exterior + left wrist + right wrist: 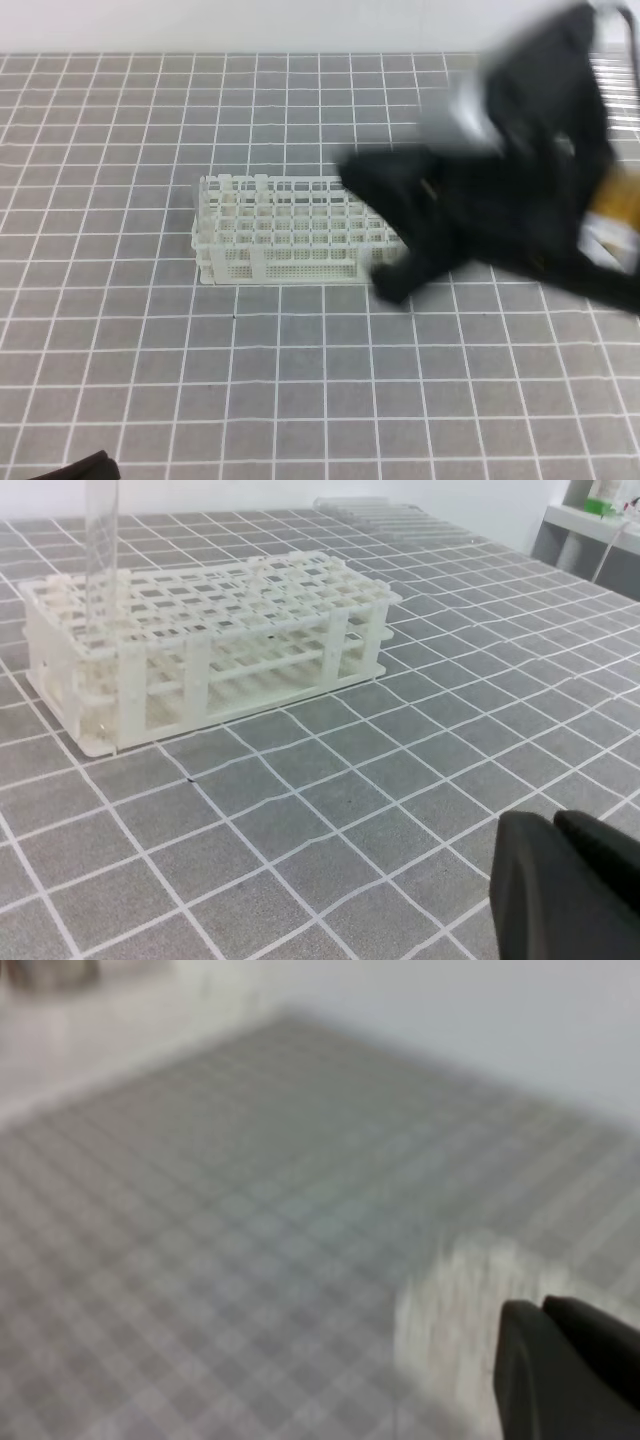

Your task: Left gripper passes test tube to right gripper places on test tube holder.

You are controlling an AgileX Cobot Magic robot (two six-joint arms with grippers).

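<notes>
On the grey grid-lined counter [300, 380], the white test tube holder [285, 235] stands flat, taken here as the landmark. One clear test tube [100, 550] stands upright in a hole at the holder's near-left corner as the left wrist view shows it; its top runs out of frame. In the exterior high view the tube cannot be made out.

Right end effector [375, 230]: heavily motion-blurred in the exterior high view, it sits just beside and partly over the holder's right end, with its dark arm running up and away to the right. Two dark prongs show, one above the holder's far right corner and one at its near right corner, apparently spread apart; the blur prevents a firm reading of the opening. Nothing can be seen between the prongs. In the right wrist view only a black fingertip [560, 1370] shows at the lower right, next to a pale blurred patch.

Left end effector [565, 885]: seen in the left wrist view only as a black tip at the lower right, well apart from the holder. Its opening cannot be told. A dark edge at the bottom left of the exterior high view cannot be identified.

Behind the holder, a row of clear tubes [390, 515] lies at the counter's far edge.
</notes>
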